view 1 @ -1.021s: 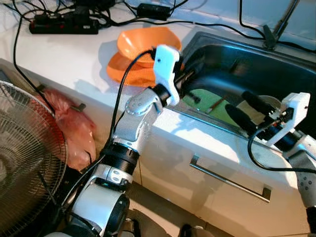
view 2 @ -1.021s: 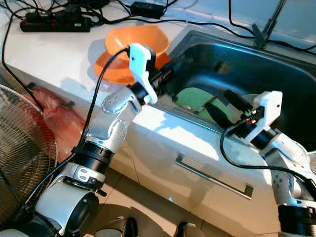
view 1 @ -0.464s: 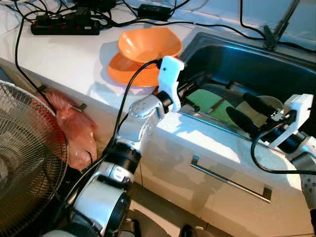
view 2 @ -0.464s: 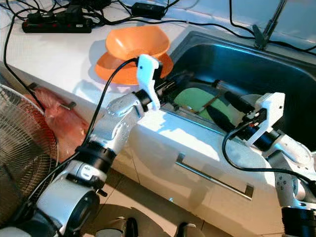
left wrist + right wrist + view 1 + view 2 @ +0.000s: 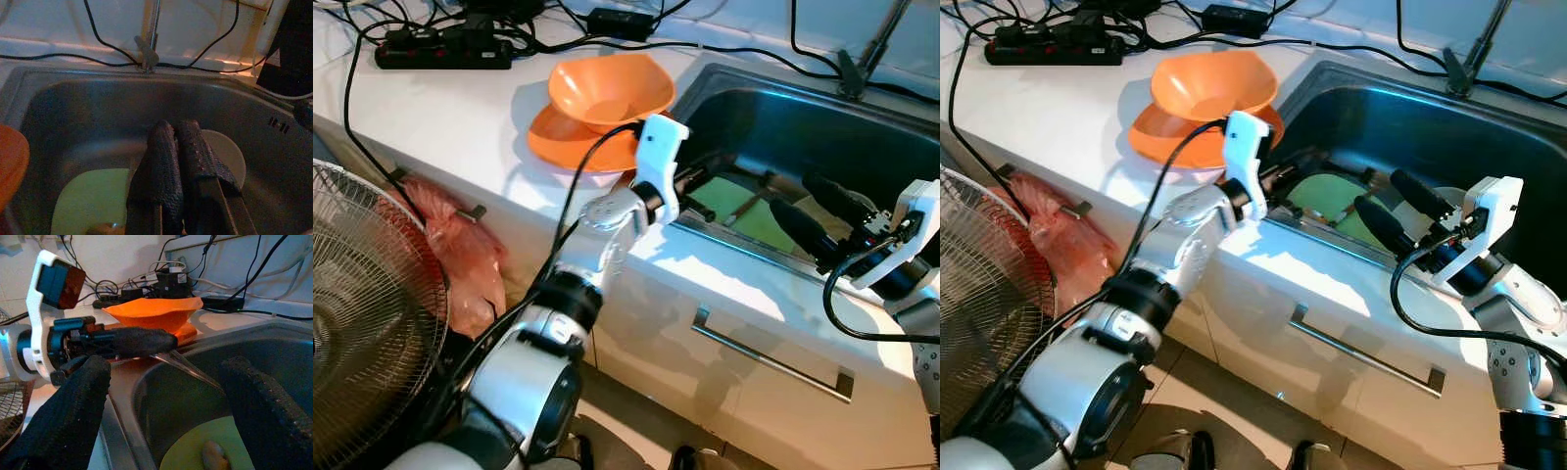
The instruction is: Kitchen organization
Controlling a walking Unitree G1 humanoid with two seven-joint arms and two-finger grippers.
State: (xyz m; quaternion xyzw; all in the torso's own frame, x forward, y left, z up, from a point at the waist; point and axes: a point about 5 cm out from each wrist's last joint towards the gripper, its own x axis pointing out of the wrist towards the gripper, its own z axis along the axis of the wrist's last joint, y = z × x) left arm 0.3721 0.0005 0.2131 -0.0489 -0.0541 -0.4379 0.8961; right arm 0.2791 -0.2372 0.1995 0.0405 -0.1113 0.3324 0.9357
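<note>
A green plate (image 5: 759, 223) lies in the steel sink (image 5: 862, 127), with a thin stick-like utensil (image 5: 745, 204) across it and a white plate (image 5: 230, 152) beside it. My left gripper (image 5: 693, 201) is shut, low at the sink's near left corner, its tips over the green plate's edge. In the right wrist view a thin silver strip (image 5: 183, 366) runs from those tips; I cannot tell if it is held. My right gripper (image 5: 791, 194) is open and holds nothing, above the plates. An orange bowl (image 5: 607, 88) sits on an orange plate (image 5: 558, 142) on the counter to the left.
A black power strip (image 5: 440, 49) and cables lie along the back of the white counter. The faucet (image 5: 151, 29) stands behind the sink. A fan (image 5: 362, 323) and a pink bag (image 5: 460, 255) are at the lower left. A drawer handle (image 5: 769, 357) is below the sink.
My left gripper has moved down and nearer, from the sink's left rim to its near left corner. The right gripper has drawn back a little to the right, still open.
</note>
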